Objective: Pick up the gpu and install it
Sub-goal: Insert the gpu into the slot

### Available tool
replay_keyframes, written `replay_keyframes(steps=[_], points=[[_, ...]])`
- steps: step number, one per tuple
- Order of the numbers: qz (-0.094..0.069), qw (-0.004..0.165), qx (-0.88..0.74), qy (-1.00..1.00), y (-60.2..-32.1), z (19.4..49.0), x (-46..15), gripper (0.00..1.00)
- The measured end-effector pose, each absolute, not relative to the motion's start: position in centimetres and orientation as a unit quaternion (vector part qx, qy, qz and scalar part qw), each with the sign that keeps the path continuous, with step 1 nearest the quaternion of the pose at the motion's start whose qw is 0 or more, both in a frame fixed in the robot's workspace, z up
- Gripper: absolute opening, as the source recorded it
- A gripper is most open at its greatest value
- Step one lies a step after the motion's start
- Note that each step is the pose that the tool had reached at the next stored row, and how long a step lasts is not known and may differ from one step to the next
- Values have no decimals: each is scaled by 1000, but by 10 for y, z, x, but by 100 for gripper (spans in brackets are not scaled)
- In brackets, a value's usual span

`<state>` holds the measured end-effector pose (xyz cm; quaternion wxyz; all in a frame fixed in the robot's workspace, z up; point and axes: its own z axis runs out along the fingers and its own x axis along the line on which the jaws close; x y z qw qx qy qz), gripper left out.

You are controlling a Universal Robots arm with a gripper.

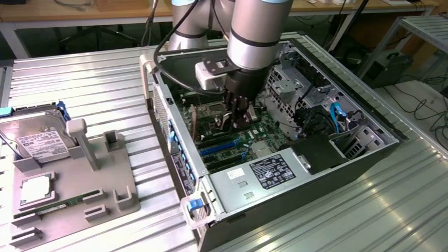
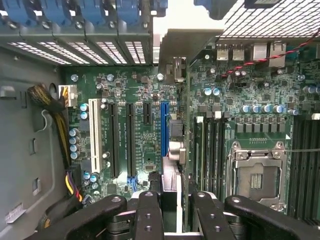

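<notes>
The open computer case [image 1: 175, 152] lies on its side on the metal table. My gripper [image 1: 234, 113] reaches down inside it, over the motherboard [image 2: 135, 85]. It is shut on the gpu [image 2: 175, 150], a thin card that I see edge-on in the wrist view, running from between my fingers [image 2: 149, 210] to its metal bracket [image 2: 172, 47] at the case's rear wall. The card hangs just beside the long blue slot [image 2: 164, 127], parallel to it. In the exterior view the gpu [image 1: 222, 123] shows as a brownish sliver to the left of the fingers, above the blue slots [image 1: 220, 148].
A grey parts fixture [image 1: 105, 184] at the exterior view's left carries a silver hard drive [image 1: 42, 139] and a green memory stick [image 1: 60, 206]. Around the card are black slots [image 2: 129, 135], a white slot [image 2: 92, 135], the memory slots [image 2: 212, 150], the CPU socket [image 2: 257, 175] and the power supply [image 1: 269, 170].
</notes>
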<state>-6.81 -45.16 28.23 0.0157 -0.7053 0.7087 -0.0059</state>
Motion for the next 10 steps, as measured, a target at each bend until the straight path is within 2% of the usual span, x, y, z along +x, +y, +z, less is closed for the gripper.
replay_keyframes(steps=[10], points=[[-7,18,-705,709,-452,265,-76,28]])
